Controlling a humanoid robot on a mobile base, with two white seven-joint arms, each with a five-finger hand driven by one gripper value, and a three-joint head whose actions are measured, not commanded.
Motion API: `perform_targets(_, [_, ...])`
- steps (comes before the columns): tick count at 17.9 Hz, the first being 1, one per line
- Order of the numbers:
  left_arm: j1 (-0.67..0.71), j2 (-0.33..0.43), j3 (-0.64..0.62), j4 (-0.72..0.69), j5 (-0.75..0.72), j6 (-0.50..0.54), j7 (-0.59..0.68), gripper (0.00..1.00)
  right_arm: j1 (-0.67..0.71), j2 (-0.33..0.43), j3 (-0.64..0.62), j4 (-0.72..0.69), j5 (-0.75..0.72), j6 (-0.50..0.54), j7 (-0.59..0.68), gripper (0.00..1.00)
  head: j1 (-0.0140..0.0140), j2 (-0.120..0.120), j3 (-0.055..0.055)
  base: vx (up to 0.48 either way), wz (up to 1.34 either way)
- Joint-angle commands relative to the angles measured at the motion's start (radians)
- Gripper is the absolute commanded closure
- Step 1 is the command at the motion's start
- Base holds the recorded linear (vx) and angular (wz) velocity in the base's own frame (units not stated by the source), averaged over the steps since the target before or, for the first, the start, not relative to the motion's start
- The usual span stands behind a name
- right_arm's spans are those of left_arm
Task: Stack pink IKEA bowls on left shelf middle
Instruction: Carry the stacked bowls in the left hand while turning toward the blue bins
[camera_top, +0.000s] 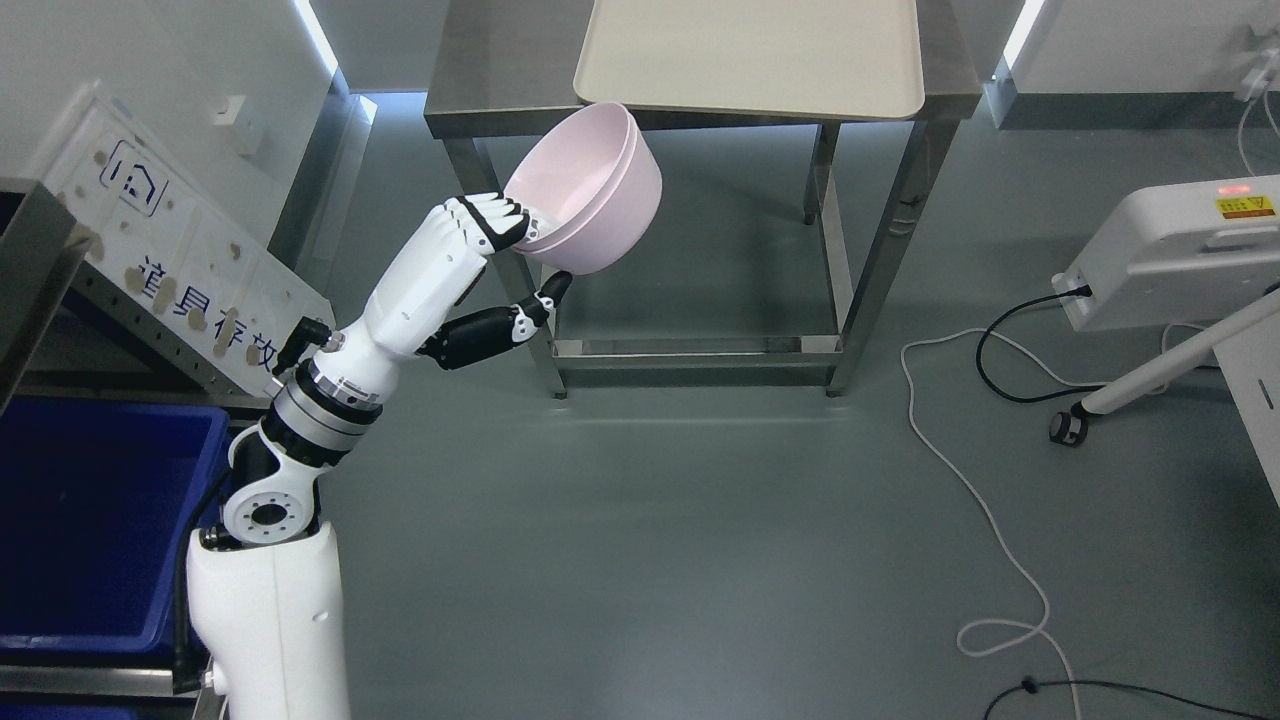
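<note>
Two nested pink bowls (600, 195) hang tilted in the air in front of the steel table, their opening facing up and left. My left hand (520, 255) is shut on them: the fingers (490, 220) hook over the near rim and the thumb (550, 292) presses under their lower edge. The left arm rises from the lower left of the head view. The shelf stands at the left edge, with a steel frame (40, 250) and a white sign board (170, 260) leaning on it. My right arm does not show.
A steel table (500, 70) at the top carries a cream tray (750, 50). A blue bin (90, 520) sits at the lower left. A white machine (1170, 250) on a wheeled stand is at the right, with cables (980, 500) trailing over the grey floor.
</note>
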Motion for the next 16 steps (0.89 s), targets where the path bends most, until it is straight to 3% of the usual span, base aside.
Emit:
perform_targets(1, [0.015, 0.017, 0.004, -0.026, 0.01, 0.0, -0.001, 0.97, 0.0, -0.017, 0.0, 0.0, 0.0, 0.001, -0.001, 0.0, 0.0, 0.0, 0.0, -0.402, 0.15])
perform_targets(6, [0.016, 0.017, -0.143, -0.071, 0.01, 0.0, -0.002, 0.97, 0.0, -0.017, 0.0, 0.0, 0.0, 0.001, -0.001, 0.0, 0.0, 0.0, 0.0, -0.39, -0.01])
perform_targets(16, [0.021, 0.017, -0.119, -0.08, 0.046, 0.0, -0.002, 0.96, 0.0, -0.017, 0.0, 0.0, 0.0, 0.001, -0.001, 0.0, 0.0, 0.0, 0.0, -0.318, -0.12])
